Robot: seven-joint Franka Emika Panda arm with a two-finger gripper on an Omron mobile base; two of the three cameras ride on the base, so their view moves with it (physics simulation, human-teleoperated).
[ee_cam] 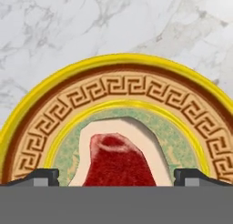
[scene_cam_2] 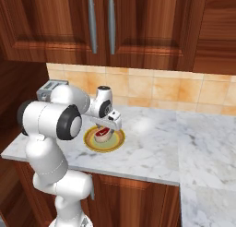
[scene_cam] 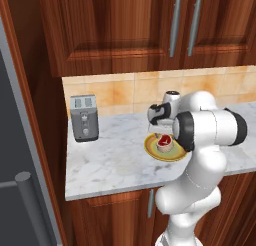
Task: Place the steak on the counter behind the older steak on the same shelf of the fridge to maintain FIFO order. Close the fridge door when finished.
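The steak (ee_cam: 119, 158) sits on a yellow-rimmed plate (ee_cam: 59, 111) on the marbled tabletop (scene_cam: 110, 160). The end effector (ee_cam: 116, 176) hangs low over it, spread wide, one fingertip (ee_cam: 43, 176) on each side of the meat and nothing gripped. A toaster (scene_cam: 84, 117) stands well to the left on the tabletop, near the fridge (scene_cam: 20, 155) edge.

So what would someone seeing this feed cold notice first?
Probably the yellow-rimmed plate on the marbled counter, with the bright red, cream-edged steak at its centre. The gripper hangs right over it, a fingertip on either side of the meat. Off left by the wall stands a grey toaster.
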